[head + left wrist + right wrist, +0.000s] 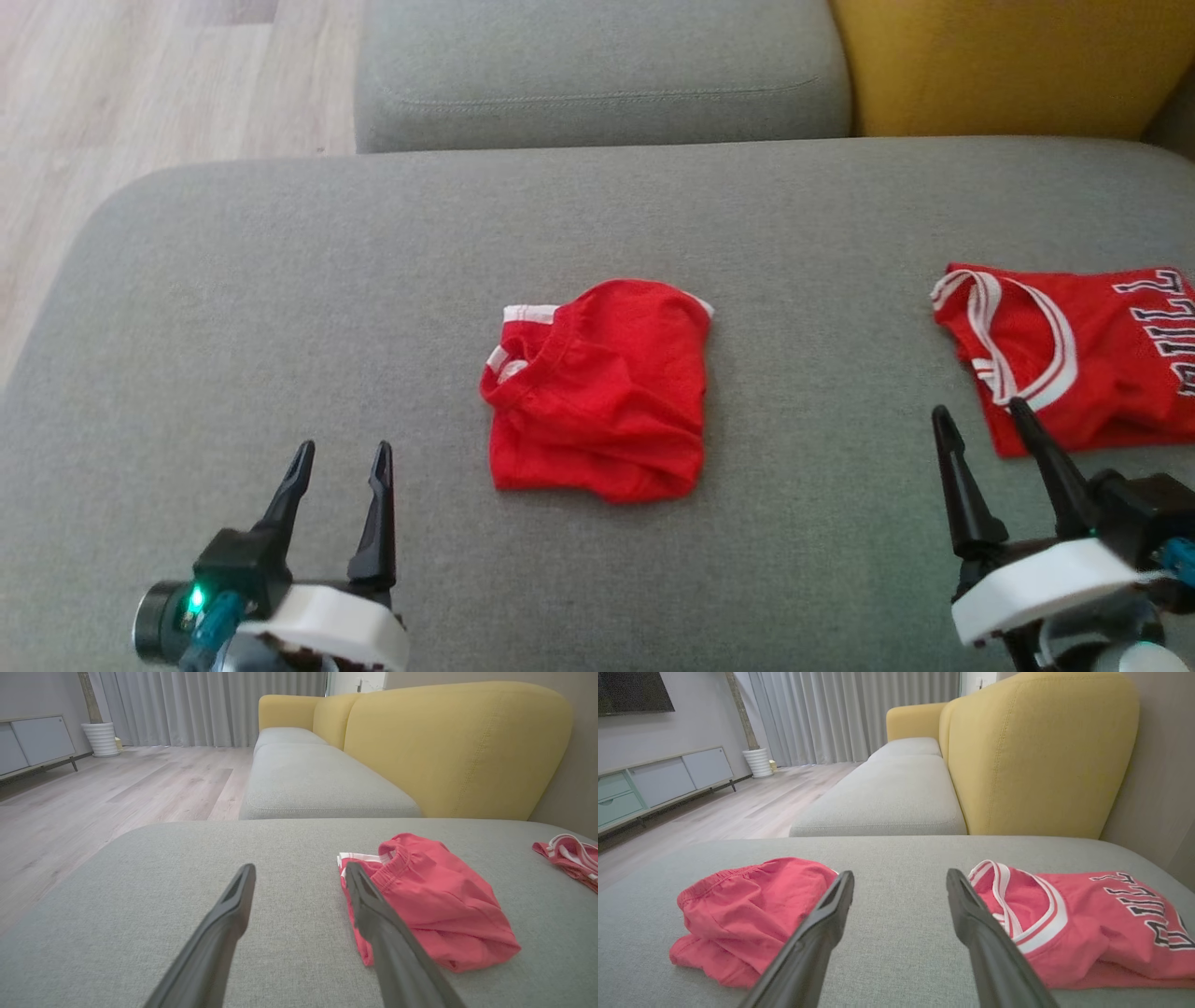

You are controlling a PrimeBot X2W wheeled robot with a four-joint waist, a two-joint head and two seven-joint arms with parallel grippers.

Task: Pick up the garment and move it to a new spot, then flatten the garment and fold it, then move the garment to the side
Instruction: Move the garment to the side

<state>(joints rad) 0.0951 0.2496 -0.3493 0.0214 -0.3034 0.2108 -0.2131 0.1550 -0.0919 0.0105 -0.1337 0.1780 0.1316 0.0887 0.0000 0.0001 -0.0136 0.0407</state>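
Red garment (597, 392), apart, between left hand (344, 448), right hand (977, 408)

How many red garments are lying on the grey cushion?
2: red shorts at the middle of the cushion; a lettered red jersey at its right edge, partly cut off.

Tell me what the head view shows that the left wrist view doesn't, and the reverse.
Head view, not the left wrist's: the open right gripper and the black lettering on the red jersey. Left wrist view, not the head's: grey curtains, a white planter and a low cabinet. Shared: the folded red garment on the grey cushion, the jersey's striped edge, the yellow backrest and the open left gripper.
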